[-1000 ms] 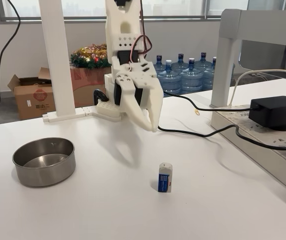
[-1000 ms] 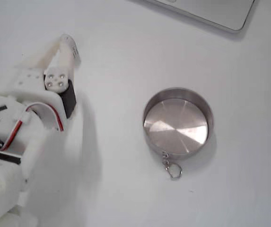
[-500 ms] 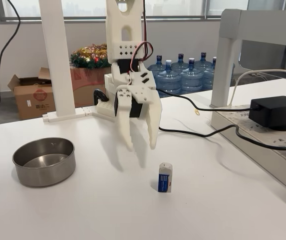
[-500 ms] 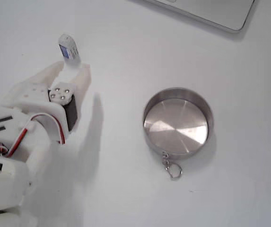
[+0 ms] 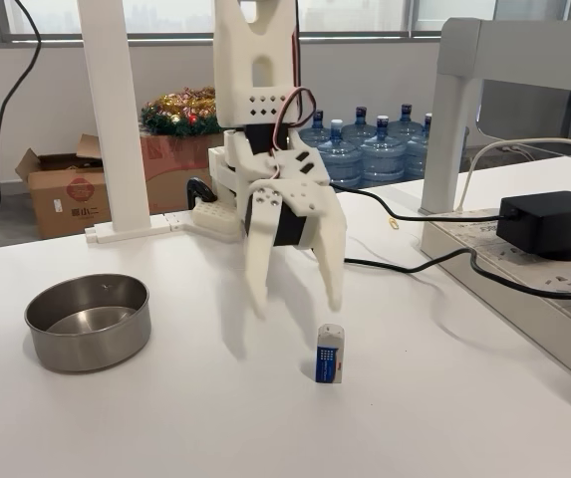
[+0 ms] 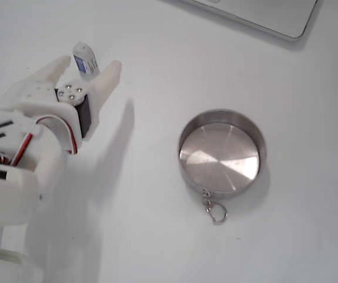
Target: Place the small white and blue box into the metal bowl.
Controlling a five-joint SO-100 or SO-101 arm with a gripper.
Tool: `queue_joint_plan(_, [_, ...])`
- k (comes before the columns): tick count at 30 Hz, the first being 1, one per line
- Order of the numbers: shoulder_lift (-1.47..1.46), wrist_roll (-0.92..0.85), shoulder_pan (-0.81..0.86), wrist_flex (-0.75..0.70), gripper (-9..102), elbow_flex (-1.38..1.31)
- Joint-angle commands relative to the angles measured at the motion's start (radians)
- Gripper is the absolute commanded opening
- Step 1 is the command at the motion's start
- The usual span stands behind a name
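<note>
The white plastic two-fingered hand (image 5: 297, 299) hangs above the white table (image 5: 165, 418), spread wide and holding nothing, its tips pointing forward and only slightly down. Just below and a touch to the right in the side-on fixed view stands the tiny upright white and blue box (image 5: 330, 354), resting on the table, clear of both fingers. From the top-down fixed view, the hand (image 6: 86, 69) straddles the line to the box (image 6: 85, 58), which sits between the two spread fingertips as seen from above, though the side-on view says the tips are above it and not around it.

The round, straight-sided dull grey metal bowl (image 5: 88, 321) waits well apart on the left of the side-on view, nothing in it. From above, the bowl (image 6: 222, 152) shows a bare shiny floor, with a small metal key ring (image 6: 215, 210) lying at its lower rim.

So where are we? Early, by my reading. The approach looks about lined up, but the grasp is not made: the descent, the closing on the box, the lift, the carry across to the bowl and the drop all remain.
</note>
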State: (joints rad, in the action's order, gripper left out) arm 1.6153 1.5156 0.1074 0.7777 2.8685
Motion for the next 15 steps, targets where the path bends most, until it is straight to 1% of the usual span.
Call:
queue_joint_plan(1, [-0.035,0.023,-0.021,0.017,32,-0.058])
queue_joint_plan(15, [-0.167,0.021,-0.023,0.017,33,-0.178])
